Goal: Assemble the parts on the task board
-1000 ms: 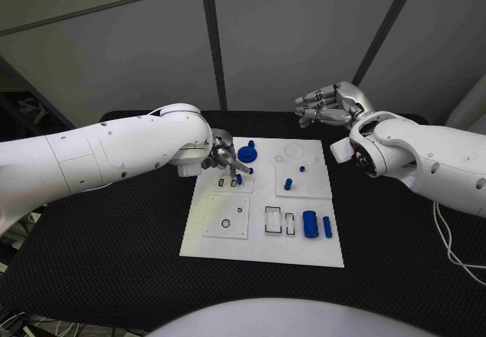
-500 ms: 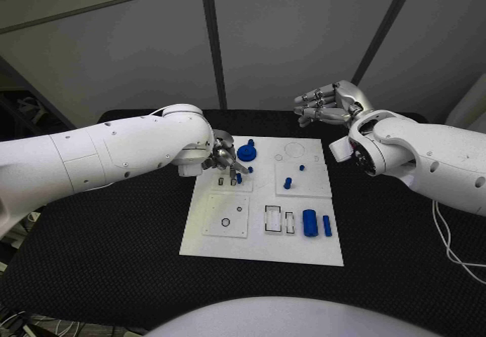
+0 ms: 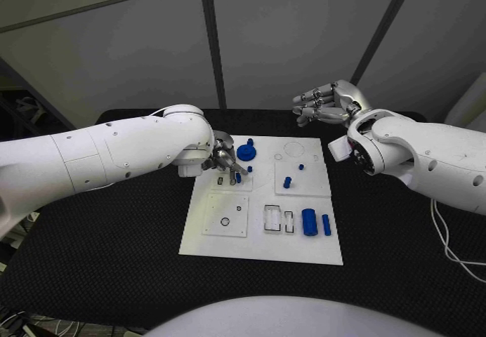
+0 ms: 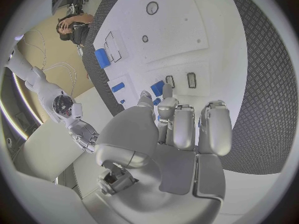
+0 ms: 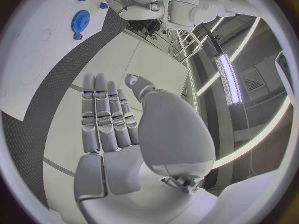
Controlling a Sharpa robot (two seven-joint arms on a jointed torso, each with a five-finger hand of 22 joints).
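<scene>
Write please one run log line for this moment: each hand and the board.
left hand: on small blue part, far-left of task board | right hand: open, raised beyond board | blue gear: on board

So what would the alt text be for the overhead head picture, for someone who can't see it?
A white task board lies on a black table, with small blue parts on it. The left robot hand reaches down over the board's far left corner beside a blue gear. The right robot hand is raised beyond the board, holding nothing.
</scene>
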